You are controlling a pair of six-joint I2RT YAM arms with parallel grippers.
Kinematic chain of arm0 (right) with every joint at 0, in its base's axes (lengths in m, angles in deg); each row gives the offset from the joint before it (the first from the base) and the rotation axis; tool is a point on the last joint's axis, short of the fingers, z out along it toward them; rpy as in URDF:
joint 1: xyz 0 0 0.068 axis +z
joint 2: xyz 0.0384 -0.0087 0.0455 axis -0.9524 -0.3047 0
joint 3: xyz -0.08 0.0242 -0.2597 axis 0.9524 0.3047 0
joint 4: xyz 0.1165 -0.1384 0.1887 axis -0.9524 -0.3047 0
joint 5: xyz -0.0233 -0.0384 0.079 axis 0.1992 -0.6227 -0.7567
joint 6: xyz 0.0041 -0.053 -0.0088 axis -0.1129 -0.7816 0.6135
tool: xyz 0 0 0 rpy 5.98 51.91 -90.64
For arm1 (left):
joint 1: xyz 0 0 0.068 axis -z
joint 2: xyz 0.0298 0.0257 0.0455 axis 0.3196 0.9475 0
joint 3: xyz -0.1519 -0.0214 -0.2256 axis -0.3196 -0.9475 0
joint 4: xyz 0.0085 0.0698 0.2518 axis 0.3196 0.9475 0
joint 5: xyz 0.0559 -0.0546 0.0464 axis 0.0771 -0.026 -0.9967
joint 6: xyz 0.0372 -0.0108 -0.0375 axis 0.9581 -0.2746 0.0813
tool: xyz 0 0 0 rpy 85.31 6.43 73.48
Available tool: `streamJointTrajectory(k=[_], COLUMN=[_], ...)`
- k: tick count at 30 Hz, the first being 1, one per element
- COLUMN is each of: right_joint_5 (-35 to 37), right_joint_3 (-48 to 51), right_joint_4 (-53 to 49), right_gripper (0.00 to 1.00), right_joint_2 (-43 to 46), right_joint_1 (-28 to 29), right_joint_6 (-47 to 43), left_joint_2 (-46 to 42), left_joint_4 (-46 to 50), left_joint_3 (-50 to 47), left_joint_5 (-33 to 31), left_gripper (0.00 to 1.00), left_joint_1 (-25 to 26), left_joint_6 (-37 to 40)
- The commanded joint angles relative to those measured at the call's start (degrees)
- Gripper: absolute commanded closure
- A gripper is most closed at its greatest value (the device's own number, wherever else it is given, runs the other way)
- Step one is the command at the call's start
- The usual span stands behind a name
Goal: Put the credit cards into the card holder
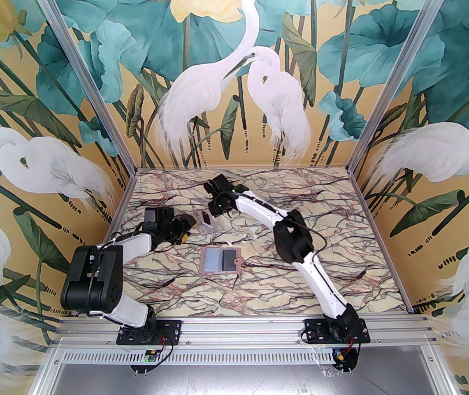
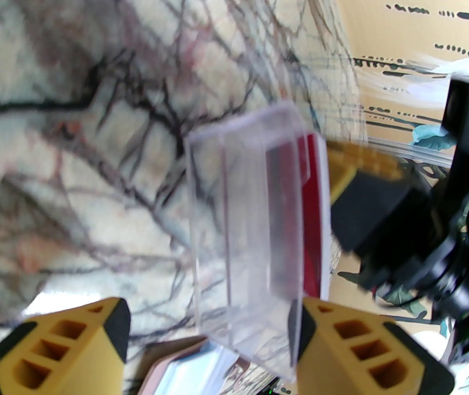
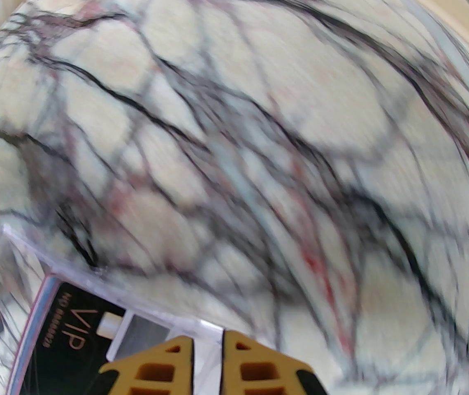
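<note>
The card holder [image 1: 221, 260] lies open on the table's middle, with a black credit card [image 1: 229, 259] in its right sleeve. Behind it a small clear plastic box [image 2: 251, 228] stands tilted with a red credit card [image 2: 316, 220] sticking out of it. My left gripper [image 2: 212, 307] is open around the box's near end, its right finger against the box and its left finger apart. My right gripper [image 3: 208, 344] comes from the far side, its fingers [image 2: 362, 167] shut on the box's thin pale edge. A black VIP card [image 3: 66, 340] sits in the box.
The marble table [image 1: 300, 204] is walled by painted panels on three sides. Both grippers [image 1: 189, 224] [image 1: 210, 215] meet at the box [image 1: 210, 225], left of centre. The holder's pink corner [image 2: 164, 372] shows under the box in the left wrist view.
</note>
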Motion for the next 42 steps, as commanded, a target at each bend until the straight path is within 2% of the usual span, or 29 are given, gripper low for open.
streamJointTrajectory(k=[1, 7, 15, 20, 24, 29, 31, 34, 38, 40, 42], right_joint_5=[6.1, 11.1, 23.2, 29.0, 34.5, 35.0, 33.6, 32.3, 29.8, 29.4, 28.3], right_joint_3=[8.3, 28.7, 50.5, 56.0, 57.8, 59.7, 59.2, 57.3, 56.8, 57.0, 56.4], right_joint_4=[0.0, 8.9, 12.4, 9.8, 4.0, 3.6, 3.4, 1.9, 1.4, 2.0, 1.6], right_gripper=[0.96, 0.98, 0.99, 0.99, 0.93, 0.87, 0.85, 0.75, 0.71, 0.66, 0.54], right_joint_2=[4.4, 17.2, 34.2, 39.6, 41.3, 42.9, 42.6, 41.5, 42.9, 45.6, 47.5], right_joint_1=[-1.5, -6.5, -11.4, -11.4, -11.0, -10.9, -10.5, -9.0, -7.8, -7.3, -7.7], right_joint_6=[7.0, 18.2, 29.7, 36.5, 46.4, 53.7, 55.0, 55.6, 53.8, 48.5, 40.0], left_joint_2=[0.5, -1.1, -3.4, -5.4, -6.1, -6.4, -6.8, -7.8, -10.2, -12.0, -14.3], left_joint_4=[-1.8, -1.8, -2.3, -0.3, 0.8, 1.0, 1.1, 2.0, 4.0, 5.3, 7.9], left_joint_3=[1.2, 0.6, -2.2, -2.4, -2.3, -2.4, -2.5, -2.8, -2.9, -3.1, -2.6], left_joint_5=[0.1, 1.2, 1.6, 0.9, 0.4, 0.2, 0.4, 0.9, 1.4, 2.0, 1.9], left_gripper=[0.31, 0.3, 0.3, 0.29, 0.29, 0.29, 0.28, 0.28, 0.28, 0.28, 0.28], left_joint_1=[-0.5, -0.5, 1.6, 3.2, 4.8, 6.7, 7.1, 7.5, 8.0, 8.8, 10.5], left_joint_6=[-0.2, 0.4, 1.4, 2.9, 3.7, 3.9, 4.0, 4.4, 5.2, 5.7, 6.9])
